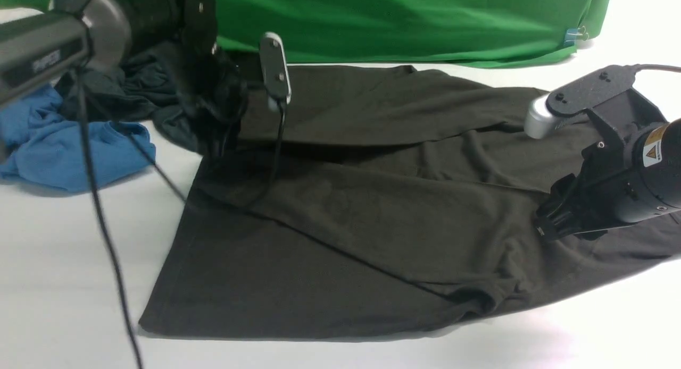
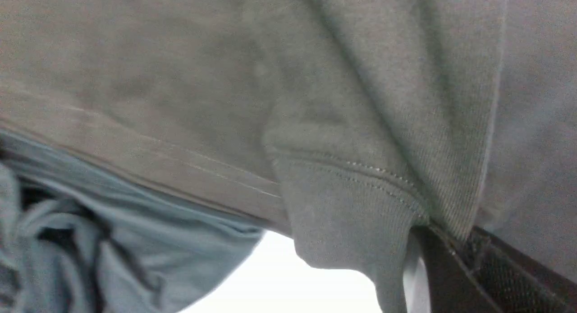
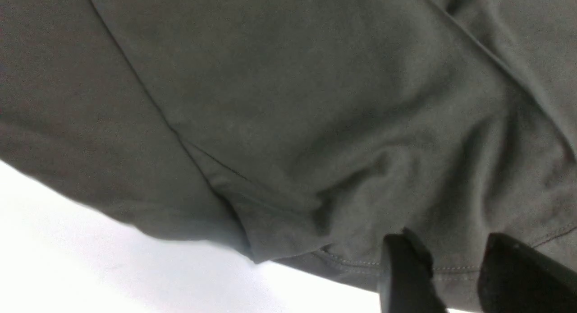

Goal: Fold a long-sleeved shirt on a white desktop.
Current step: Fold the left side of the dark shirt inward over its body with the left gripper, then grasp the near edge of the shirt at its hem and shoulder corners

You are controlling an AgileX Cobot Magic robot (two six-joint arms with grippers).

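The long-sleeved shirt [image 1: 372, 215] lies spread on the white desktop [image 1: 64, 294], with a wide flap folded diagonally across its middle. My left gripper [image 1: 215, 111] hangs at the shirt's far left corner. In the left wrist view the left gripper [image 2: 444, 235] is shut on a ribbed, stitched edge of the shirt [image 2: 351, 200], lifted off the desktop [image 2: 279, 281]. My right gripper [image 1: 550, 225] hovers over the shirt's right side. In the right wrist view the right gripper [image 3: 451, 252] stands open over the stitched hem [image 3: 455, 270], both dark fingers [image 3: 401, 272] clear of the cloth.
A crumpled blue garment [image 1: 64, 145] and a blackish-teal garment [image 1: 122, 92] lie at the far left, close to the left arm. A green backdrop [image 1: 399, 23] closes off the back edge. The left arm's black cable [image 1: 101, 225] dangles over the desktop's left part.
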